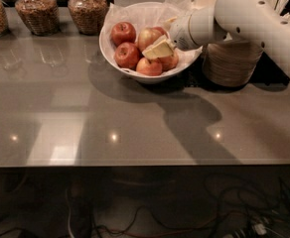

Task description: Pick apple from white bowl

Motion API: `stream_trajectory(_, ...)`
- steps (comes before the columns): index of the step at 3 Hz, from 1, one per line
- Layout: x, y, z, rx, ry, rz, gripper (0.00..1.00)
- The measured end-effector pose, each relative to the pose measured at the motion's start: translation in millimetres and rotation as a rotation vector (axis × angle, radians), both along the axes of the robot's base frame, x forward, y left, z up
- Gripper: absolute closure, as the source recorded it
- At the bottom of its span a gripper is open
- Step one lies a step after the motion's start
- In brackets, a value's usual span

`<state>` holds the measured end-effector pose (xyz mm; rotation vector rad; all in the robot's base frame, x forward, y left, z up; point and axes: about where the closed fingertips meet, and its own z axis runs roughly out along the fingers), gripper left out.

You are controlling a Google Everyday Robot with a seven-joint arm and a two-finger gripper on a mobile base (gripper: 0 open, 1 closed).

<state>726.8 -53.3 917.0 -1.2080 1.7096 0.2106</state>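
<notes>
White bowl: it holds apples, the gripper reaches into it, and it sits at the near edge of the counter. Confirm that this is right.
One thing is wrong: the camera view shows the white bowl toward the far side of the counter, beside the jars, not at its near edge. It does hold apples, and the gripper reaches into it by the palest apple.

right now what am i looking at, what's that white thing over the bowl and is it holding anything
The white thing is a robot arm, extending in from the right. Its gripper, the hand at its tip, is down in the white bowl among small red apples, right by the biggest, palest apple. Whether it holds anything, I cannot tell. One camera shows it all, looking down on a grey counter. Also there: glass jars at the back left and stacked beige bowls on the right.
</notes>
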Motion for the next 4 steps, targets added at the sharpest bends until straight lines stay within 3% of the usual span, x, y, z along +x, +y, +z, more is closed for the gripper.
stream_trajectory(1, 3.5, 0.6, -6.0, 0.009, 0.013, -0.006, 0.42)
stream_trajectory(3, 3.1, 0.4, -3.7, 0.015, 0.02, -0.009, 0.87)
stream_trajectory(4, 2.9, 0.4, -2.1, 0.015, 0.02, -0.009, 1.0)
